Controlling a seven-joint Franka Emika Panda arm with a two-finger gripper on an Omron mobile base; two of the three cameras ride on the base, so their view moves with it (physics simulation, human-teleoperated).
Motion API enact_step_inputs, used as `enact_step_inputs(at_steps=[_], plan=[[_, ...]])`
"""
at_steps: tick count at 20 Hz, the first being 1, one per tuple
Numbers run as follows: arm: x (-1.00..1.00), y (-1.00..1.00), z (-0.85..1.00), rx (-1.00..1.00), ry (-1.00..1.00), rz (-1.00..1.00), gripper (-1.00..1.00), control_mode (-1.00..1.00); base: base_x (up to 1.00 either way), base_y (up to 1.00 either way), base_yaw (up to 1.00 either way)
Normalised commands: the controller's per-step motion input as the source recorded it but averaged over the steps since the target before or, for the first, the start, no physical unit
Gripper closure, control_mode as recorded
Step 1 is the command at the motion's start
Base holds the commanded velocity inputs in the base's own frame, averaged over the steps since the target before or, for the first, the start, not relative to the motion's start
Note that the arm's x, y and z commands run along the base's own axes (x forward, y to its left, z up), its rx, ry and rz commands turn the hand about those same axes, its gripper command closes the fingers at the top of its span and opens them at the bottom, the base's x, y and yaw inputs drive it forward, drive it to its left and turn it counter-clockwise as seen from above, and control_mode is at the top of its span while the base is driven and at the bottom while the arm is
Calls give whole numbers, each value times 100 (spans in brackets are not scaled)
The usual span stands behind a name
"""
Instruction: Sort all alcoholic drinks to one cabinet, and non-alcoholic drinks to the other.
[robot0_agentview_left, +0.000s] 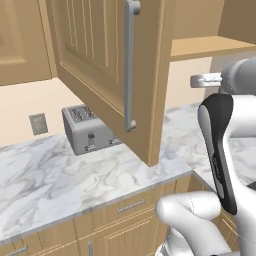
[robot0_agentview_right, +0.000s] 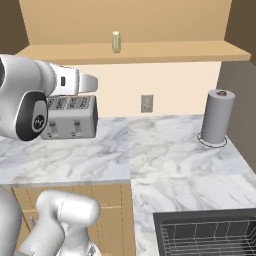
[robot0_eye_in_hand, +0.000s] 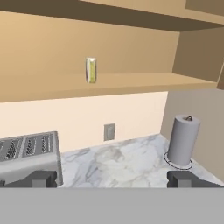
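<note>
One wall cabinet stands open, its panelled door (robot0_agentview_left: 95, 60) with a long grey bar handle (robot0_agentview_left: 129, 65) swung out over the counter. A small pale yellow-green drink container (robot0_agentview_right: 116, 42) (robot0_eye_in_hand: 91, 70) stands upright on its tan shelf (robot0_agentview_right: 150, 52) (robot0_eye_in_hand: 140, 82); I cannot tell which kind of drink it is. My gripper (robot0_eye_in_hand: 116, 179) is open with nothing between its fingers, and it hangs below and in front of that shelf, looking at the back wall. The white arm (robot0_agentview_right: 35, 95) reaches in from the left. The alcoholic drinks are out of view.
A silver toaster (robot0_agentview_left: 89, 131) (robot0_agentview_right: 70, 117) (robot0_eye_in_hand: 28, 153) sits on the marble counter (robot0_agentview_right: 165, 150) just below the hand. A grey paper towel roll (robot0_agentview_right: 217, 117) (robot0_eye_in_hand: 183, 140) stands at the right wall. A wall outlet (robot0_agentview_right: 146, 103) is between them. A sink basin (robot0_agentview_right: 210, 232) lies at front right.
</note>
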Motion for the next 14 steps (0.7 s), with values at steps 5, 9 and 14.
enact_step_inputs(at_steps=[5,9,14], plan=[[0,0,0,0,0,0,-100,100,-19,9,-14],[0,0,0,0,0,0,-100,100,-26,5,-18],[0,0,0,0,0,0,-100,100,-28,15,-17]])
